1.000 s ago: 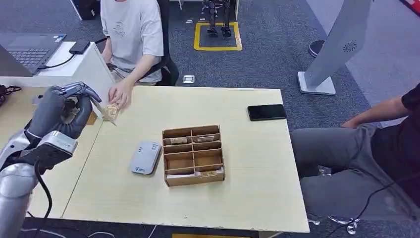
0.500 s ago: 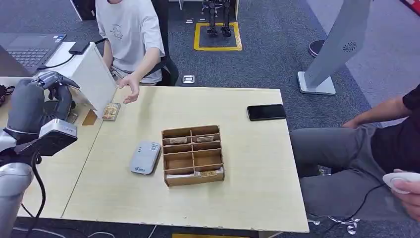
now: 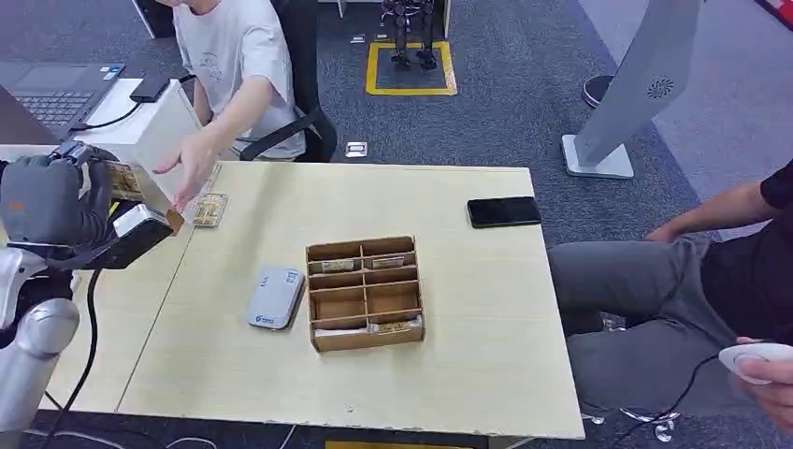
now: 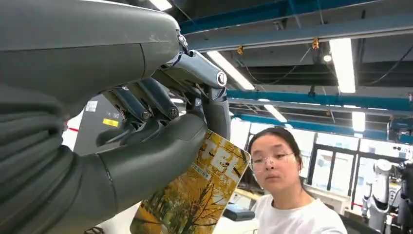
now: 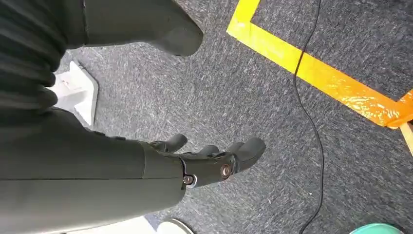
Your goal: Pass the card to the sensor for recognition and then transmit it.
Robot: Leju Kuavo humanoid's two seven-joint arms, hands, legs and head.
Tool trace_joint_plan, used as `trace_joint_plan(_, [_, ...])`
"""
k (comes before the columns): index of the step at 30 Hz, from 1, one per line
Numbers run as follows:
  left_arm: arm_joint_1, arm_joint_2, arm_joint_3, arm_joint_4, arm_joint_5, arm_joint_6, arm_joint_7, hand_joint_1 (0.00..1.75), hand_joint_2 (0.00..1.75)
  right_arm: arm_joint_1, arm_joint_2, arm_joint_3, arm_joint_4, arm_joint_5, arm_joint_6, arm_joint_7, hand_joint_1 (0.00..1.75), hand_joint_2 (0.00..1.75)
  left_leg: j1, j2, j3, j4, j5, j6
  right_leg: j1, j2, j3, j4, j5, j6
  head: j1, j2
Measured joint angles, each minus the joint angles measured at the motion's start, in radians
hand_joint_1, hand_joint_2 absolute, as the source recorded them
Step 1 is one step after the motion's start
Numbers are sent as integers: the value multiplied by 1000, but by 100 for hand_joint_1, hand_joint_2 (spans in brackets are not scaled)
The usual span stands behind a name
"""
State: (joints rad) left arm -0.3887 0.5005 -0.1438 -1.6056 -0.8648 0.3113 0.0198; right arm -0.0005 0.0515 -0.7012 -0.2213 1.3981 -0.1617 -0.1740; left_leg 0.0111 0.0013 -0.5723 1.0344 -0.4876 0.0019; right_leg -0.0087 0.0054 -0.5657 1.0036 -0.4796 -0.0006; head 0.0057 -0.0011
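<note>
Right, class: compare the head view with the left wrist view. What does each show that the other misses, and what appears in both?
Head view alone: the table, the grey sensor, the cardboard tray, a black phone, a second card lying flat.

Left wrist view alone: ceiling lights and the printed yellow face of the held card.

Both: the left hand gripping that card, and the seated person in a pale shirt.

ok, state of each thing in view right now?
left hand: raised, holds card
card: pinched in left hand, held up toward person
right hand: hanging over floor, holds nothing
person's hand: reaching toward card
second card: flat on table
sensor: on table, untouched
phone: screen dark
</note>
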Motion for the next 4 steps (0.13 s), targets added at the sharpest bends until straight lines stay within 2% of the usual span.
trace_joint_plan(4, [-3,0,0,12,-39,13,23,175,175,0,0,0,0,0,1,0,0,175,0,0,0,0,0,0,0,0,0,0,0,0,0,0])
